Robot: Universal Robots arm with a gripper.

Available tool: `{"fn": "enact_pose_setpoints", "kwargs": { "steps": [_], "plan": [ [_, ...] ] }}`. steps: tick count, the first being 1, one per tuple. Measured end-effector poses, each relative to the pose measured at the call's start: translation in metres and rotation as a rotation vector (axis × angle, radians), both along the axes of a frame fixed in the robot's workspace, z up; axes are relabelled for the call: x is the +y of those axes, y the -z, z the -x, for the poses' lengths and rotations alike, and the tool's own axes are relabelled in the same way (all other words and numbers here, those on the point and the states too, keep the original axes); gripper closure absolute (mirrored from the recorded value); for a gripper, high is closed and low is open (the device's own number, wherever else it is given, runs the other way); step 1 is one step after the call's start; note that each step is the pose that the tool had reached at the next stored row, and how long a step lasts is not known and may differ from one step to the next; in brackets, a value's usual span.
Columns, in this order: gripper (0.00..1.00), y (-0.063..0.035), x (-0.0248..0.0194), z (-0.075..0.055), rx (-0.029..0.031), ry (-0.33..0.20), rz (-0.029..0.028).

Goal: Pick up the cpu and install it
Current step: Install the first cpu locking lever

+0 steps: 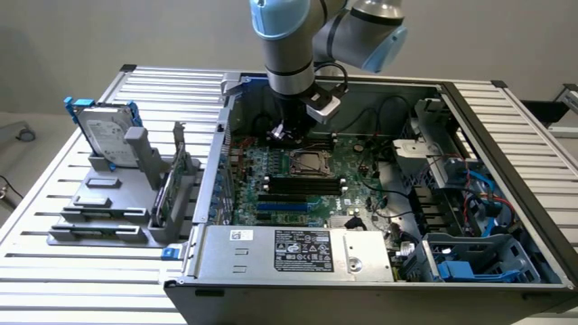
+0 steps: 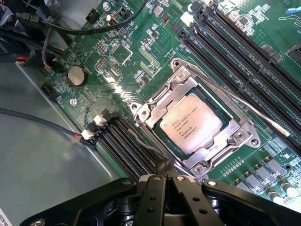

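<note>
**Slatted table, open computer case: tool clenched beside the socket**

Grey metal slats form the table, and on it lies an open computer case with its green motherboard facing up. The socket sits near the middle of that board. In the wrist view the cpu lies flat inside the socket's metal frame, its dull silver top plate up and its printed lettering showing. A thin metal lever runs along the socket's far side.

The tool hangs from the arm over the board just beside the socket. Its fingers are clenched together with nothing between them. From the wrist its tips stand over the black memory slots that border the socket, close to the frame's corner but apart from the cpu.

Well away from the socket, outside the case, a hard drive with blue brackets stands upright in a grey holder.
</note>
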State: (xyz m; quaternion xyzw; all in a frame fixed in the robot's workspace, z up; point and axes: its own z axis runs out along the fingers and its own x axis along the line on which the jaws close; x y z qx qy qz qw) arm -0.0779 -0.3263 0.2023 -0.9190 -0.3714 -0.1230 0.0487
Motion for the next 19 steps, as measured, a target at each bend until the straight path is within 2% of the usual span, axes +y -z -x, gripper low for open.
{"fn": "enact_pose_setpoints", "kwargs": {
  "steps": [19],
  "plan": [
    [0.89, 0.0032, -0.0001, -0.0031, 0.0001, 0.000, 0.0001]
  ]
}}
